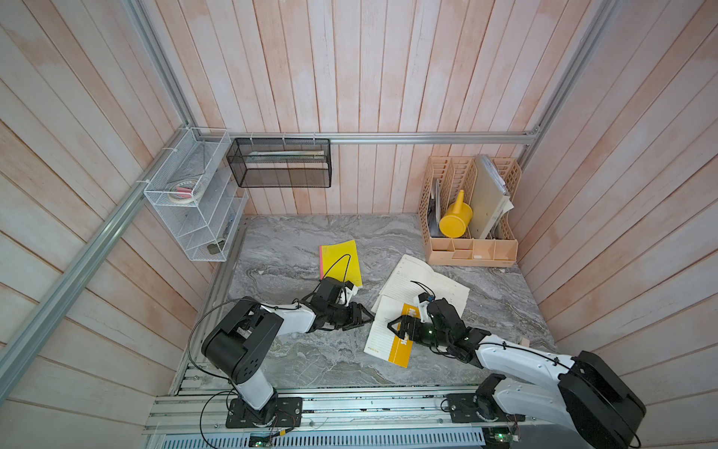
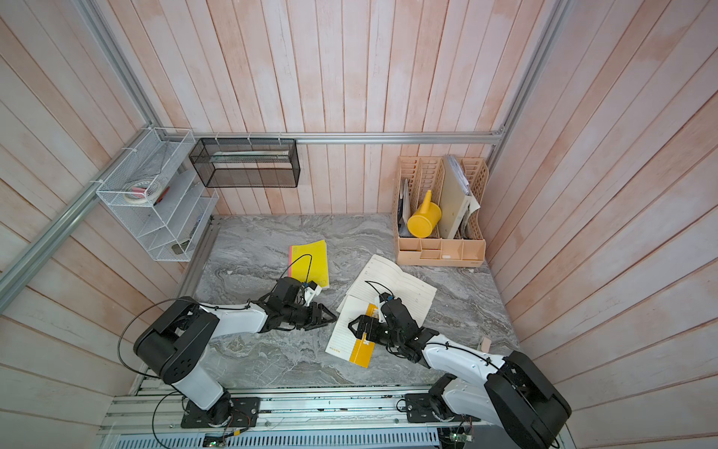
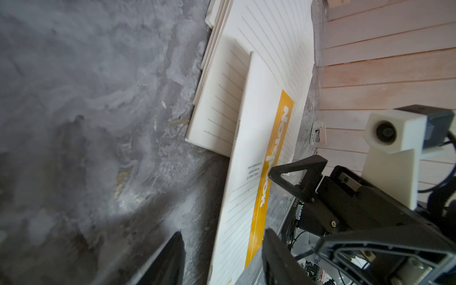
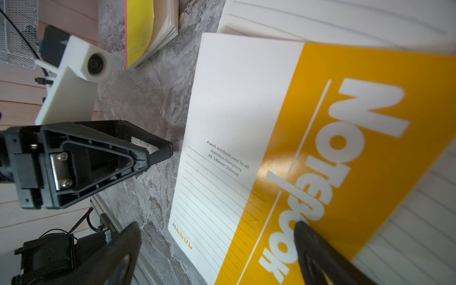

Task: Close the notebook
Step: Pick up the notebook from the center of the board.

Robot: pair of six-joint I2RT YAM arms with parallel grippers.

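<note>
Two grippers stand close at the notebook (image 1: pixel 425 282), which lies on the marble table (image 1: pixel 295 248) a little toward 4 o'clock from the table's middle in both top views. Its lined pages are spread toward 1 o'clock, and the printed cover (image 4: pixel 246 103), white with a yellow band, lies face up over the near part, toward 7 o'clock, not square with the page block under it. The right gripper (image 1: pixel 397 329) has its jaws wide apart, pinching nothing, with one fingertip (image 3: pixel 273 170) resting on the yellow band. The left gripper (image 1: pixel 364 316) is at the cover's 9 o'clock edge, jaws also apart and closed on nothing, its tips just beside the paper. I judge the notebook to be light and soft: the cover is thin card that bends easily, the far page bows upward by itself, and the smooth print may slide under a hard fingertip. A good hold would be the cover's free edge at 9 o'clock, or a flat push near the band. For moving, the table is bare around 7 o'clock of the notebook; the yellow booklet (image 1: pixel 342 260) lies at 11 o'clock, apart from it, and the desk organiser (image 1: pixel 472 250) stands near the page corner at 1 o'clock. The tightest place is between the two grippers, facing each other across the cover.
</note>
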